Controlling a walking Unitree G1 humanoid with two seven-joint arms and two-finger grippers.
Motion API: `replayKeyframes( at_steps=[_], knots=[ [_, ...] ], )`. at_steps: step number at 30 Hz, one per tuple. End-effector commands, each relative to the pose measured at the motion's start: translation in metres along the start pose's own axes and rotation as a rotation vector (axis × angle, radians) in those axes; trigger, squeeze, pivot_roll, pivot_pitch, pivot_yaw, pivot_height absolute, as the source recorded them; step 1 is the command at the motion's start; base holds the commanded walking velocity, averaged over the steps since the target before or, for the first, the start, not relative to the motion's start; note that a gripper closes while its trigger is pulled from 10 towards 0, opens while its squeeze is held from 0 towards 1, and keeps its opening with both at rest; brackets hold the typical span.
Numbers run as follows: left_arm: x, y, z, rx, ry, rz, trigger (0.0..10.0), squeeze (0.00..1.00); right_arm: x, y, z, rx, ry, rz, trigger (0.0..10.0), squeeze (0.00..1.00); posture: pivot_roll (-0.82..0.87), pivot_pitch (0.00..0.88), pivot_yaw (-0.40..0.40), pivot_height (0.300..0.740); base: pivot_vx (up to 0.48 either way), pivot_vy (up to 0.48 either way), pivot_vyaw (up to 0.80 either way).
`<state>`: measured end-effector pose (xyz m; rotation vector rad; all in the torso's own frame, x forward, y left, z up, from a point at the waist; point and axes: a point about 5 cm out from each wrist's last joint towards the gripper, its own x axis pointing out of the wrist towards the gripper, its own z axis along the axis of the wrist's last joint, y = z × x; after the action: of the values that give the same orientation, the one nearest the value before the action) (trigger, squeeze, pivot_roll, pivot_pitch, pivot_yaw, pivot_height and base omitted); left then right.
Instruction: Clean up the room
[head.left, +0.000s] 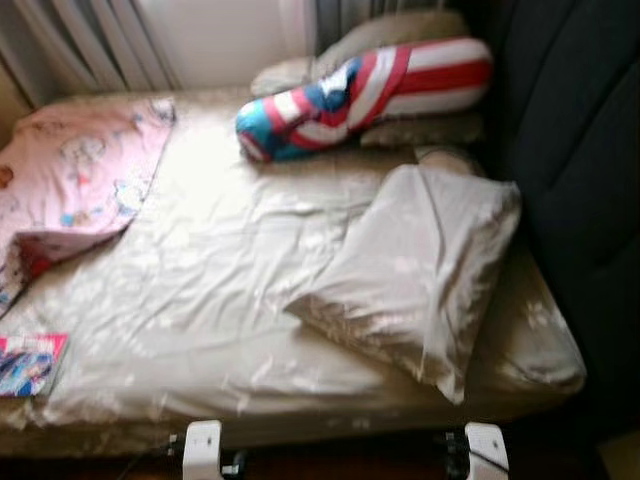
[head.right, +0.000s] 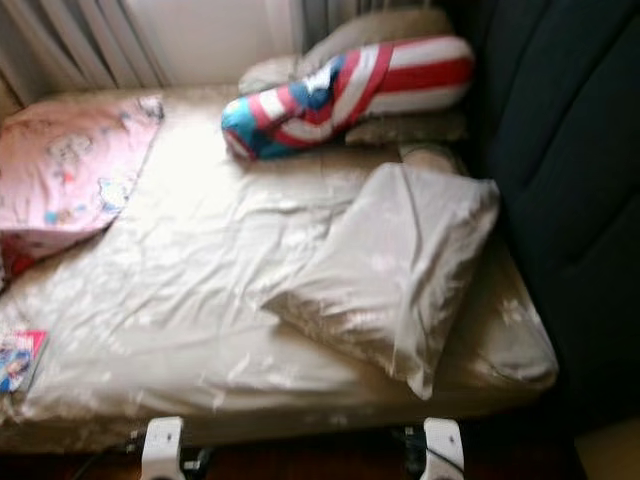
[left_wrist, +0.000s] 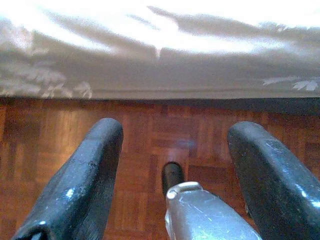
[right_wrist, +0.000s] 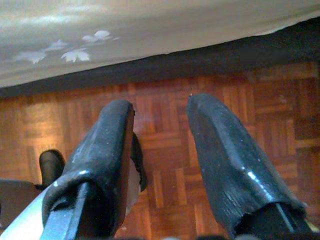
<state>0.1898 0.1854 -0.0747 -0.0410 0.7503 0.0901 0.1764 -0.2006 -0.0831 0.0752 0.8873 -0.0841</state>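
A bed with a crumpled beige sheet (head.left: 210, 300) lies in front of me. On it a beige pillow (head.left: 420, 270) rests askew at the right. A red, white and blue striped bolster (head.left: 360, 95) lies at the far end, and a pink patterned blanket (head.left: 75, 180) is bunched at the left. A colourful book (head.left: 28, 362) sits on the near left corner. My left gripper (left_wrist: 175, 130) and right gripper (right_wrist: 160, 102) hang low beside the bed's near edge, both open and holding nothing, over the parquet floor (left_wrist: 50, 130).
A dark padded headboard (head.left: 580, 150) rises along the right side. More beige pillows (head.left: 400, 30) sit behind the bolster, with curtains (head.left: 90, 40) at the far end. My two arms (head.left: 203, 450) (head.left: 485, 450) show at the bed's near edge.
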Motion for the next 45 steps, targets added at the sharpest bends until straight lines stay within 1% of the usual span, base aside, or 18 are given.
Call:
replayKeyframes(
  at_steps=[1, 8, 11, 14, 19, 23, 24, 29, 30, 31, 32, 33, 34, 35, 36, 39, 40, 45],
  knots=[
    [-0.001, 0.002, -0.004, -0.013, 0.021, 0.010, 10.0, 0.00, -0.001, 0.000, -0.004, -0.004, 0.014, -0.001, 10.0, 0.00, -0.11, 0.119, 0.027, 0.740, 0.300, 0.000, 0.00],
    [-0.001, 0.002, -0.003, -0.013, 0.016, 0.010, 10.0, 0.00, -0.001, 0.000, -0.003, 0.002, 0.000, -0.005, 10.0, 0.00, -0.11, 0.118, 0.027, 0.740, 0.287, 0.000, 0.00],
    [0.000, 0.002, 0.000, -0.016, 0.006, 0.007, 10.0, 0.00, -0.001, 0.000, -0.003, 0.004, -0.006, -0.006, 10.0, 0.00, -0.10, 0.119, 0.026, 0.740, 0.000, 0.000, 0.00],
    [0.001, 0.002, 0.004, -0.022, -0.012, 0.007, 10.0, 0.00, -0.001, 0.000, -0.002, 0.007, -0.018, -0.009, 10.0, 0.00, -0.10, 0.121, 0.027, 0.740, 0.000, 0.000, 0.00],
    [0.003, 0.004, 0.014, -0.023, -0.066, -0.001, 10.0, 0.00, -0.002, 0.000, 0.000, 0.038, -0.054, -0.020, 10.0, 0.00, -0.10, 0.124, 0.027, 0.740, 0.000, 0.000, 0.00],
    [0.005, 0.004, 0.032, -0.025, -0.172, -0.028, 10.0, 0.00, -0.003, -0.001, 0.003, 0.084, -0.121, -0.041, 10.0, 0.00, -0.10, 0.131, 0.026, 0.740, 0.000, 0.000, 0.00],
    [0.005, 0.004, 0.032, -0.025, -0.172, -0.028, 10.0, 0.00, -0.003, -0.001, 0.003, 0.084, -0.121, -0.041, 10.0, 0.00, -0.10, 0.131, 0.026, 0.740, 0.000, 0.000, 0.00],
    [0.002, 0.011, 0.049, -0.043, -0.304, -0.028, 10.0, 0.00, -0.006, -0.001, 0.008, 0.137, -0.226, -0.034, 10.0, 0.00, -0.11, 0.136, 0.025, 0.740, 0.000, 0.000, 0.00],
    [0.000, 0.013, 0.058, -0.041, -0.374, -0.032, 10.0, 0.00, -0.007, -0.001, 0.011, 0.150, -0.265, -0.031, 10.0, 0.00, -0.11, 0.137, 0.025, 0.740, 0.000, 0.000, 0.00],
    [0.000, 0.013, 0.058, -0.041, -0.374, -0.032, 10.0, 0.00, -0.007, -0.001, 0.011, 0.150, -0.265, -0.031, 10.0, 0.00, -0.11, 0.137, 0.025, 0.740, 0.000, 0.000, 0.00],
    [-0.004, 0.014, 0.068, -0.042, -0.457, -0.037, 10.0, 0.00, -0.008, -0.001, 0.013, 0.133, -0.294, -0.025, 10.0, 0.00, -0.11, 0.138, 0.023, 0.740, 0.000, 0.000, 0.00],
    [-0.009, 0.015, 0.075, -0.039, -0.520, -0.040, 10.0, 0.00, -0.006, 0.000, 0.055, 0.095, -0.456, -0.007, 10.0, 0.00, -0.11, 0.140, 0.022, 0.740, 0.000, 0.000, 0.00],
    [-0.011, 0.015, 0.078, -0.039, -0.545, -0.042, 10.0, 0.00, -0.007, 0.002, 0.083, 0.082, -0.560, 0.005, 10.0, 0.00, -0.11, 0.142, 0.022, 0.740, 0.000, 0.000, 0.00],
    [-0.013, 0.015, 0.080, -0.039, -0.561, -0.043, 10.0, 0.00, -0.009, 0.003, 0.101, 0.074, -0.628, 0.013, 10.0, 0.00, -0.11, 0.143, 0.021, 0.740, 0.000, 0.000, 0.00],
    [-0.014, 0.015, 0.081, -0.039, -0.569, -0.045, 10.0, 0.00, -0.010, 0.004, 0.110, 0.071, -0.661, 0.018, 10.0, 0.00, -0.11, 0.143, 0.021, 0.740, 0.000, 0.000, 0.00],
    [-0.019, 0.009, 0.083, -0.033, -0.609, -0.060, 10.0, 0.00, -0.014, 0.005, 0.112, 0.048, -0.706, 0.036, 10.0, 0.00, -0.11, 0.148, 0.018, 0.740, 0.000, 0.000, 0.00],
    [-0.023, 0.005, 0.085, -0.027, -0.638, -0.069, 10.0, 0.00, -0.017, 0.007, 0.112, 0.045, -0.731, 0.042, 10.0, 0.00, -0.11, 0.151, 0.018, 0.740, 0.000, 0.000, 0.00],
    [-0.031, 0.002, 0.088, -0.032, -0.668, -0.066, 10.0, 0.00, -0.022, 0.010, 0.109, 0.059, -0.766, 0.039, 10.0, 0.00, -0.11, 0.159, 0.019, 0.740, 0.000, 0.000, 0.00]
  ],
)
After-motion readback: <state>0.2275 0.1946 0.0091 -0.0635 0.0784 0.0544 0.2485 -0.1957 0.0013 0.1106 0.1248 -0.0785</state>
